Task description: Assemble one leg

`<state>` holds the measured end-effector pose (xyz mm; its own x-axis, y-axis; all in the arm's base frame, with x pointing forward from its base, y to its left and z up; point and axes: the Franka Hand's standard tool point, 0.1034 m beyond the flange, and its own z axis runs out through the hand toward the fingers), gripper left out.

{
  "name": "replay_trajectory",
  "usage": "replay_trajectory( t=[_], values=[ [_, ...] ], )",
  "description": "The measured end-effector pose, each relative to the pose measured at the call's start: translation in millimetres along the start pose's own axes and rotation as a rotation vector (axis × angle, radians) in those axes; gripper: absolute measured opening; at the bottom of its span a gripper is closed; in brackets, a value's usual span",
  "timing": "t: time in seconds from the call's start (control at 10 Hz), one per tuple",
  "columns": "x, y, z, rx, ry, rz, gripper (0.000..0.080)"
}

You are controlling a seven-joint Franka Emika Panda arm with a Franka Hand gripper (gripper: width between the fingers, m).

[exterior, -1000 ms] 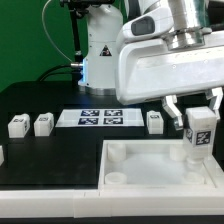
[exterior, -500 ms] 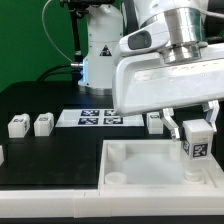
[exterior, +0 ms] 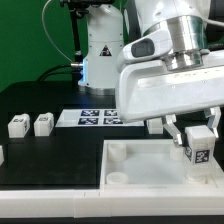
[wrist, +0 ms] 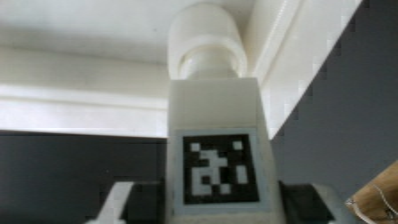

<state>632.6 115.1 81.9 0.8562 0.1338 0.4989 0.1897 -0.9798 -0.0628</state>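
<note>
My gripper [exterior: 197, 137] is shut on a leg [exterior: 199, 147], a small white post with a black-and-white tag on its side. It holds the leg upright over the large white tray-like piece [exterior: 140, 170], at its corner on the exterior view's right. In the wrist view the leg [wrist: 219, 120] fills the middle, tag toward the camera, its round peg end pointing at the tray's round corner socket. Dark finger pads [wrist: 139, 200] press on both its sides. Two more legs [exterior: 18, 126] [exterior: 43, 124] lie on the black table at the exterior view's left.
The marker board [exterior: 95, 117] lies flat behind the tray. The white robot base [exterior: 100, 45] stands at the back in front of a green backdrop. My arm's big white housing [exterior: 165, 90] hides the table behind the tray on the exterior view's right.
My gripper with the leg has come down, closer to the tray corner. The fourth leg behind the arm is now partly hidden.
</note>
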Motion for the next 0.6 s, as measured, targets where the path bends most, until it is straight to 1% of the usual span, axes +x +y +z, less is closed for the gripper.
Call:
replay_trajectory(
  t=[0.1,0.4,0.5,0.6],
  values=[
    [-2.4,0.0,1.0,-0.002,0.006,0.0,0.0291],
    [-2.3,0.1,0.9,-0.002,0.01,-0.001,0.0292],
    [-2.3,0.1,0.9,-0.002,0.01,-0.001,0.05],
    [-2.3,0.1,0.9,-0.002,0.01,-0.001,0.05]
  ],
)
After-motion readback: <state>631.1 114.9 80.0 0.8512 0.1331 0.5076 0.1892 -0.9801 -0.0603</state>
